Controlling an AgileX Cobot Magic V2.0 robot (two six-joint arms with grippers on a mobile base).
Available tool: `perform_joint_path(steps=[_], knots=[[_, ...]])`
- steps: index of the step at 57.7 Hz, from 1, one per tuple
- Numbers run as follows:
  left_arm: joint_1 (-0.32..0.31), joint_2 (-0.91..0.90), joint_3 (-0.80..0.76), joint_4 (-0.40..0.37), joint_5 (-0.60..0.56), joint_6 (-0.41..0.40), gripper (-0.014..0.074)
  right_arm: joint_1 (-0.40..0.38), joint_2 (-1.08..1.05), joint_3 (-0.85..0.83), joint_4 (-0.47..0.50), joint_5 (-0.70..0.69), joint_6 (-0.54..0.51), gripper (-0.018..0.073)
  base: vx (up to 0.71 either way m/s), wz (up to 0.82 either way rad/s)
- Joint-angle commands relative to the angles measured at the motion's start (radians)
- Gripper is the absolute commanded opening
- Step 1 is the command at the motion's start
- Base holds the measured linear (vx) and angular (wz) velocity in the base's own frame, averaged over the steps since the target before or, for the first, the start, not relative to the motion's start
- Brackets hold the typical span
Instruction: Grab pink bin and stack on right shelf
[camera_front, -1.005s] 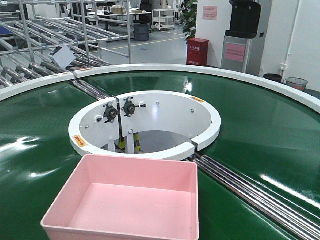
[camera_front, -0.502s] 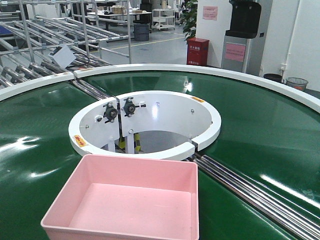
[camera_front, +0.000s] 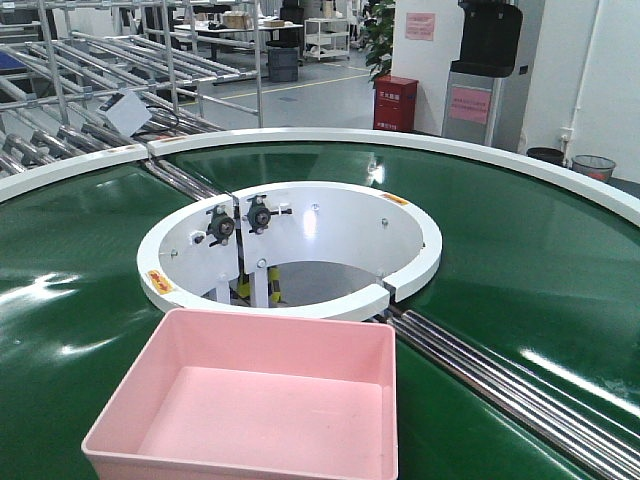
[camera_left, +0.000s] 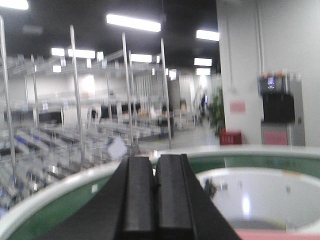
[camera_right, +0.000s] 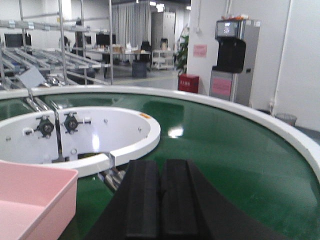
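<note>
Pink bin (camera_front: 250, 400) on glossy green belt (camera_front: 520, 250), metal racks (camera_front: 100, 60) beyond — left gripper (camera_left: 155, 172), right gripper (camera_right: 161, 172) pads together

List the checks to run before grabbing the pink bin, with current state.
1. Bin empty: ok.
2. Bin upright and flat on belt: ok.
3. Left pincer open for the grasp: not ok, jaws together.
4. Right pincer open for the grasp: not ok, jaws together; the bin sits to its left.
5. Pincers touching the bin: no, both are apart from it.
6. Shelf free for stacking: cannot tell, not in view.
</note>
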Motion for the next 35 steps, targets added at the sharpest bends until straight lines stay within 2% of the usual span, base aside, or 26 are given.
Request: perform_joint_path(steps=[1,8,16,23,26,30,32,35], knots=[[-0.006,0.099,-0.039,0.002,-0.025,0.004,0.0005,0.0,0.093,-0.042,-0.01,-0.06,-0.009,-0.0008,0.0,0.0],[-0.006,0.206,-0.039,0.002,-0.015,0.004,0.0057,0.0,0.197,-0.042,-0.006,-0.06,-0.008,0.0022,0.0,0.0],[-0.006,0.305,-0.039,0.002,-0.029,0.004,0.0215,0.0,0.271,-0.042,-0.006,-0.061,-0.008,0.0113,0.0,0.0],[-0.006,0.373,-0.039,0.002,-0.024,0.004,0.0409,0.0,0.32,-0.042,-0.006,-0.06,-0.008,0.0279,0.0,0.0],[-0.006,0.396,-0.039,0.002,-0.024,0.004,0.0465,0.0,0.338,-0.042,-0.006,-0.062,-0.008,0.0354,0.0,0.0],[-0.006,0.433,-0.039,0.0,-0.026,-0.022,0.0509,0.0,0.375,-0.041,0.003,-0.068,0.001,0.0456,0.0,0.0],[-0.006,0.463,-0.039,0.0,-0.026,-0.028,0.0516,0.0,0.398,-0.041,0.052,-0.065,0.041,0.0496,0.0,0.0],[-0.007,0.497,-0.042,0.0,-0.016,-0.027,0.0515,0.0,0.429,-0.047,0.081,-0.061,0.047,0.053,0.0,0.0]])
